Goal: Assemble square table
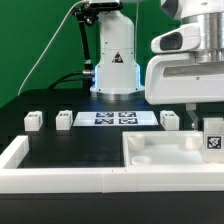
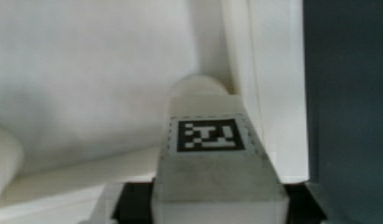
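Note:
The square table top (image 1: pixel 160 152) is a white tray with a raised rim, lying at the exterior view's right front. My gripper (image 1: pixel 205 126) hangs over its right corner and is shut on a white tagged leg (image 1: pixel 212 136). In the wrist view the leg (image 2: pixel 209 140) stands between my two dark fingers (image 2: pixel 142 201), its tag facing the camera, with the table top's white surface (image 2: pixel 81 80) below it. Three more white legs (image 1: pixel 33 120) (image 1: pixel 66 119) (image 1: pixel 170 119) lie in a row on the black table.
The marker board (image 1: pixel 117 119) lies between the loose legs, in front of the robot base (image 1: pixel 115 70). A long white border wall (image 1: pixel 60 172) runs along the front and up the exterior view's left side.

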Robot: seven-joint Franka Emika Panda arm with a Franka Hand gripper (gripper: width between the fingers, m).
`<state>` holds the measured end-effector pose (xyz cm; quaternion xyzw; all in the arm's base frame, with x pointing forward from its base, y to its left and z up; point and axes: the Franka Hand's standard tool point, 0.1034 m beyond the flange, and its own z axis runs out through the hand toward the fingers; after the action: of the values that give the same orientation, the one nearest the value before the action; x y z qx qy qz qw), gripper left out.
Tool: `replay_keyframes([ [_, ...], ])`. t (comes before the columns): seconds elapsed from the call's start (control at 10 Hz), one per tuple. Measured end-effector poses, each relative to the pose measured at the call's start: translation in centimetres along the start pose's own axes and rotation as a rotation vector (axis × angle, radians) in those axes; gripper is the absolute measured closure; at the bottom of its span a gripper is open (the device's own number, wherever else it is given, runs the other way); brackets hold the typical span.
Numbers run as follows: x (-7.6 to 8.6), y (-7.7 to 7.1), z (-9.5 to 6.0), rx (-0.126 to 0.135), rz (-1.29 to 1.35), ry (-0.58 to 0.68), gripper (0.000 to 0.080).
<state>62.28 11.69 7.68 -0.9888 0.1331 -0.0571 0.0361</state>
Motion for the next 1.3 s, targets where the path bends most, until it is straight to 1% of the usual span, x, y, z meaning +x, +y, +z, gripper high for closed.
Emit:
replay_keyframes([
  [0.4,-0.01,0.14,0.0,-0.003,0.442,0.007,0.0508],
  [0.8,-0.27,-0.01,0.02,0.0,0.868,-0.018,0.0507],
  [1.1,-0.32,-0.1,0.01,0.0,1.002,-0.022,0.0506],
  [1.3,-0.37,-0.18,0.03,0.004,1.014,-0.025,0.0506],
])
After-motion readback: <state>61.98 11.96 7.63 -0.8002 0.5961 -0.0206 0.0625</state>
